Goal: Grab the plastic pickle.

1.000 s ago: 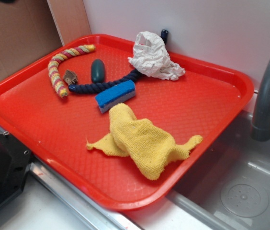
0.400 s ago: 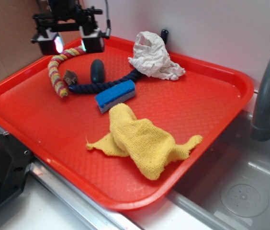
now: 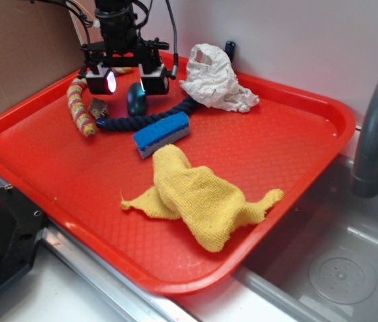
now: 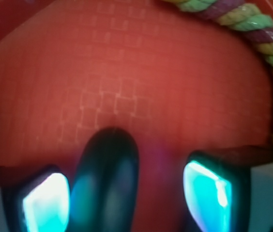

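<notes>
Moved right and down vs 0.4 s ago: my black gripper with lit fingertip pads (image 3: 128, 81) was over the tray's back-left rim, now it hangs over the small dark teal-green smooth oval plastic pickle (image 3: 136, 99); nothing else on the tray shifted. Jaws spread wide, holding nothing. Wrist view: pickle (image 4: 105, 186) sits between the two glowing pads (image 4: 207, 193) but off-centre, close to the left-hand one, w/ bare tray floor beyond. Pickle lies on the red plastic tray (image 3: 263, 141) near the back-left, just behind the dark navy rope (image 3: 125, 123), small brown lumpy piece (image 3: 98, 107) to its left, blue sponge (image 3: 161, 133) in front. Step: final approach, pre-grasp. Next, I judge: nudge sideways to centre the pickle, drop to tray level, close. Smooth oval could squirt out if pinched off-centre. Room: striped multicolour rope (image 3: 77, 107) curves around the left side, navy rope near the front, so little slack for the fingers; tray rim and crumpled white paper (image 3: 212, 79) are further off.
</notes>
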`<state>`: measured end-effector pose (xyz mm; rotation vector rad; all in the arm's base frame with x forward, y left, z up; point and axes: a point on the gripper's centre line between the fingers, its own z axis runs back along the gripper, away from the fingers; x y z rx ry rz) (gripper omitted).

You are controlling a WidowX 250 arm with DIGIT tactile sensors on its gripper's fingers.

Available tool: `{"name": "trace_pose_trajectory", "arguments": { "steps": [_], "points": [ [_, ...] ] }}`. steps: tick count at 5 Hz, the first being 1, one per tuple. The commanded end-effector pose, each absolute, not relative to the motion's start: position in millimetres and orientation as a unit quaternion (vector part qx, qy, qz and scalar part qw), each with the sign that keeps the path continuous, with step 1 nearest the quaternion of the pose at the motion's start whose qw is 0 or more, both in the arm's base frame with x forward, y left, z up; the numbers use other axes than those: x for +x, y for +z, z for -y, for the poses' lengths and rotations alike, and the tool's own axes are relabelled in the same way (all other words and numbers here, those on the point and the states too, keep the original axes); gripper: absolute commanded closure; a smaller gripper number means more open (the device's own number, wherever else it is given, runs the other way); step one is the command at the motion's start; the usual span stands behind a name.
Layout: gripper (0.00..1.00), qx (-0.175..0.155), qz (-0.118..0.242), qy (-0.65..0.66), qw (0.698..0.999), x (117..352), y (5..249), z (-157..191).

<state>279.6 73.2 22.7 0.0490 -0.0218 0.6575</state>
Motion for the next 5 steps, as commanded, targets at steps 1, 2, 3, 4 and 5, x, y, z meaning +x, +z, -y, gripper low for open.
{"name": "trace_pose_trajectory", "arguments": {
  "steps": [1, 2, 3, 4, 5],
  "points": [
    [1.0, -0.005, 0.019, 0.327, 0.945, 268, 39, -71],
    [1.0, -0.017, 0.074, 0.243, 0.967, 257, 88, -66],
    [1.0, -0.017, 0.083, 0.156, 0.984, 235, 138, -55],
    [1.0, -0.051, 0.057, 0.085, 0.993, 214, 189, -41],
    [1.0, -0.056, 0.045, 0.065, 0.995, 200, 223, -18]
  ]
}}
